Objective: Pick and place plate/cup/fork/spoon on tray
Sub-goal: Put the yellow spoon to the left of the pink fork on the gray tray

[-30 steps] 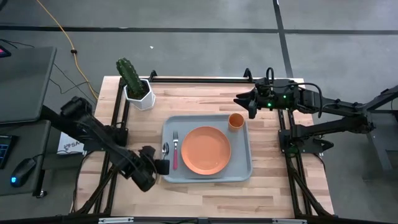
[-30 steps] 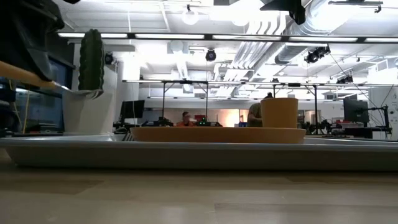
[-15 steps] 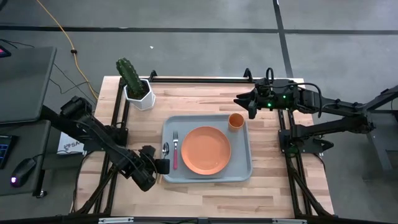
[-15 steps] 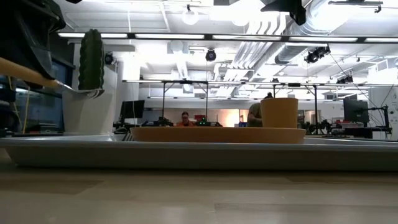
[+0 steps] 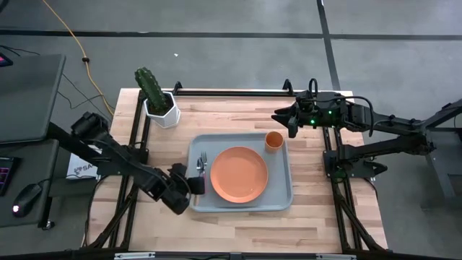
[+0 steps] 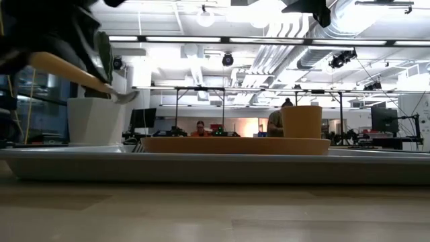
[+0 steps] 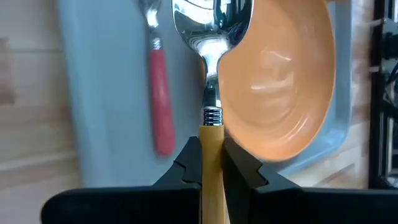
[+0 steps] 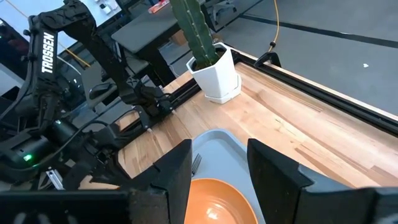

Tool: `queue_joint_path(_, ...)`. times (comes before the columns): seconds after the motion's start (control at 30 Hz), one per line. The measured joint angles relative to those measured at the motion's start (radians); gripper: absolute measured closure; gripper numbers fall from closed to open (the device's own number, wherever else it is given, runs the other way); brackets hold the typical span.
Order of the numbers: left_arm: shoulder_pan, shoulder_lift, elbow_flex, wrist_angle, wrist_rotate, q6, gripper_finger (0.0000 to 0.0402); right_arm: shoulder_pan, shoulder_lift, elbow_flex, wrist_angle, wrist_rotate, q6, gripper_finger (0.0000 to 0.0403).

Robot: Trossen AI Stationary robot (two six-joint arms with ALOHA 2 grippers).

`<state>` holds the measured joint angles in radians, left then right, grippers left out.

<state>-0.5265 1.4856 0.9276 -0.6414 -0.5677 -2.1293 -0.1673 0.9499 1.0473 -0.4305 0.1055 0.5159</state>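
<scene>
The pale blue-grey tray (image 5: 283, 196) lies mid-table and holds the orange plate (image 5: 239, 174), the orange cup (image 5: 273, 140) at its far right corner, and the pink-handled fork (image 7: 161, 106) along its left side. My left gripper (image 5: 193, 185) hovers over the tray's left part, shut on the spoon (image 7: 211, 37), whose bowl hangs above the fork and the plate's edge. My right gripper (image 5: 283, 119) is open and empty beyond the tray's far right corner. My left gripper pinches the spoon's yellow-orange handle (image 7: 210, 140) between its two fingers, close to the metal neck. The fingers lie along the handle, coming from the table's left. The spoon is lifted clear of the tray, its bowl (image 6: 125, 96) pointing to the table's far side and tilted lower than the handle.
A white pot with a green cactus (image 5: 160, 108) stands at the table's far left, behind the tray. Bare wood lies near and to the right of the tray. People show in the room beyond the table.
My left gripper has carried the spoon toward the table's right edge, from the tray's left rim to over the fork. The spoon stays lifted clear, its bowl end tipped a little lower.
</scene>
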Motion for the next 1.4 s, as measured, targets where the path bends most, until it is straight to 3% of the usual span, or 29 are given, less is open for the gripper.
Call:
queue_joint_path(0.2, 0.05, 0.047, 0.0, 0.062, 0.001, 0.077, 0.0387, 0.0, 0.0, 0.0, 0.0, 0.0, 0.0, 0.0256)
queue_joint_path(0.37, 0.043, 0.082, -0.001, -0.074, -0.016, -0.098, 0.0387, 0.0, 0.0, 0.0, -0.007, -0.002, 0.008, 0.0256)
queue_joint_path(0.5, 0.033, 0.082, -0.001, -0.155, 0.024, -0.109, 0.0387, 0.0, 0.0, 0.0, -0.008, -0.004, 0.008, 0.0256)
queue_joint_path(1.4, 0.117, 0.223, 0.0, -0.061, 0.061, -0.008, 0.0385, 0.0, 0.0, 0.0, -0.032, 0.0, 0.0, 0.0256)
